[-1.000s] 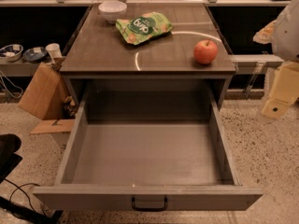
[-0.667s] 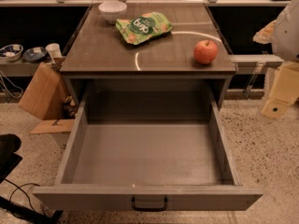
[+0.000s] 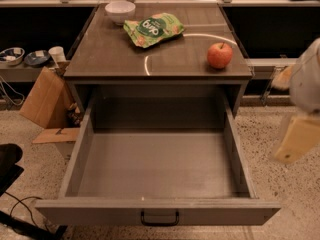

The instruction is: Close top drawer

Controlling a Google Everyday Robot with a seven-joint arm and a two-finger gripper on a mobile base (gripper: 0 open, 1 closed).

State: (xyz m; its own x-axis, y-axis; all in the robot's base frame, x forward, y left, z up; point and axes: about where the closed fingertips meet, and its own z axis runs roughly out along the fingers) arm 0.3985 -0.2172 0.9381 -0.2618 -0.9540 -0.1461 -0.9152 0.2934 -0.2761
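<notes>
The top drawer (image 3: 100,213) is a wide, deep grey metal drawer, pulled far out of the cabinet toward me and empty inside. Its small black bar handle (image 3: 160,218) sits mid-front at the bottom of the view. My gripper (image 3: 298,140) shows as a blurred white and yellowish shape at the right edge. It is beside the drawer's right wall, apart from it and well away from the handle.
On the cabinet top (image 3: 110,59) lie a red apple (image 3: 220,55), a green snack bag (image 3: 153,29) and a white bowl (image 3: 120,10). Cardboard pieces (image 3: 42,99) lean at the cabinet's left. A shelf with dishes (image 3: 25,59) is far left. A black object (image 3: 7,164) and a cable lie on the floor at lower left.
My gripper and arm have moved lower at the right edge. The drawer and the things on the cabinet top have not moved.
</notes>
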